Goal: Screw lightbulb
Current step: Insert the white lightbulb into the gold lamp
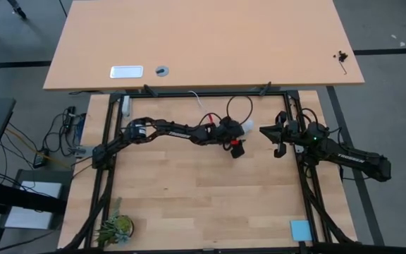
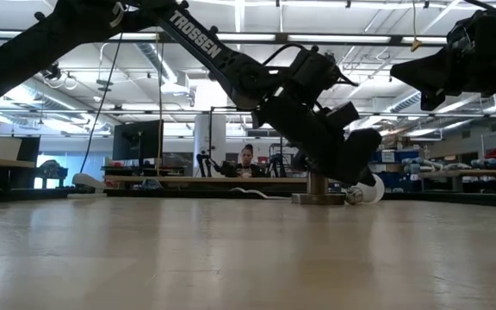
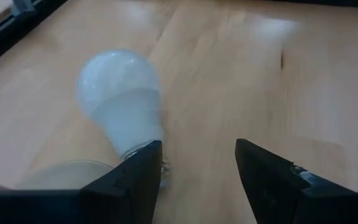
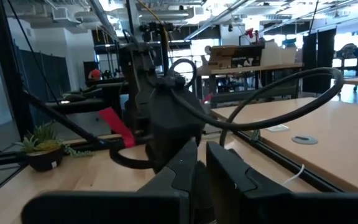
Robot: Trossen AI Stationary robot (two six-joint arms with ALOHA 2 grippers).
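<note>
The white lightbulb (image 3: 120,99) lies on its side on the wooden table, also seen in the high view (image 1: 247,127) and the low view (image 2: 370,191). Its narrow screw end (image 3: 143,149) points toward a grey rounded socket (image 3: 67,171), whose base shows in the low view (image 2: 317,197). My left gripper (image 3: 197,174) is open just above the table. One finger (image 3: 135,180) stands in front of the bulb's screw end, and the gap between the fingers is empty. My right gripper (image 4: 201,174) is shut and empty, raised to the right of the bulb (image 1: 277,137). My left gripper has one finger (image 3: 143,167) right at the bulb's screw end (image 3: 143,149), coming slanting down from the table's left. The finger hides that spot, so I cannot tell whether it touches. The bulb lies on the table, outside the gap between the fingers.
A white cord (image 1: 199,99) runs off toward the far edge. A small plant (image 1: 115,227) stands at the near left and a blue pad (image 1: 300,229) lies at the near right. A black frame (image 1: 309,190) borders the table. A person (image 2: 246,158) sits far behind.
</note>
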